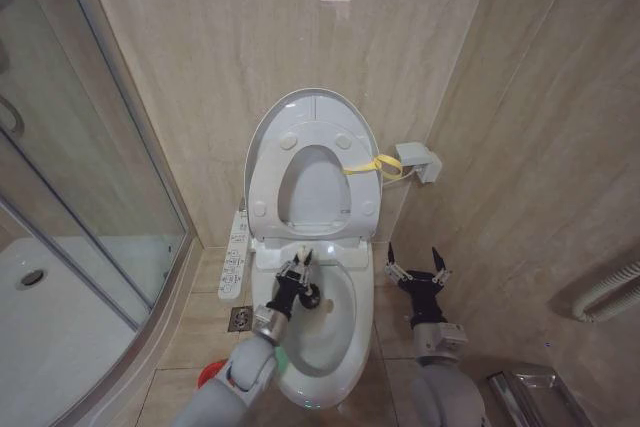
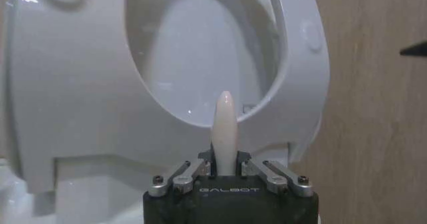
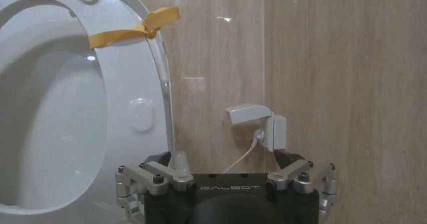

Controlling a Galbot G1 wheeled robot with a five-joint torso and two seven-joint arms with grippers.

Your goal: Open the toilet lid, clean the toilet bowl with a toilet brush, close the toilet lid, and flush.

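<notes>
Toilet brush (image 1: 303,287) stands steeply over the toilet bowl (image 1: 345,347), its white handle pointing up toward the raised seat and its dark head just below the gripper, above the basin. Left gripper (image 1: 297,269) is clamped on the handle, the arm reaching in from the lower left. Toilet lid (image 1: 318,107) stands upright against the wall. Right gripper (image 1: 418,265) hangs beside the bowl, fingers spread wide.

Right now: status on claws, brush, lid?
Left claw shut on toilet brush, over toilet bowl. Right claw open, idle beside bowl. Toilet lid up. Nothing blocking.
</notes>
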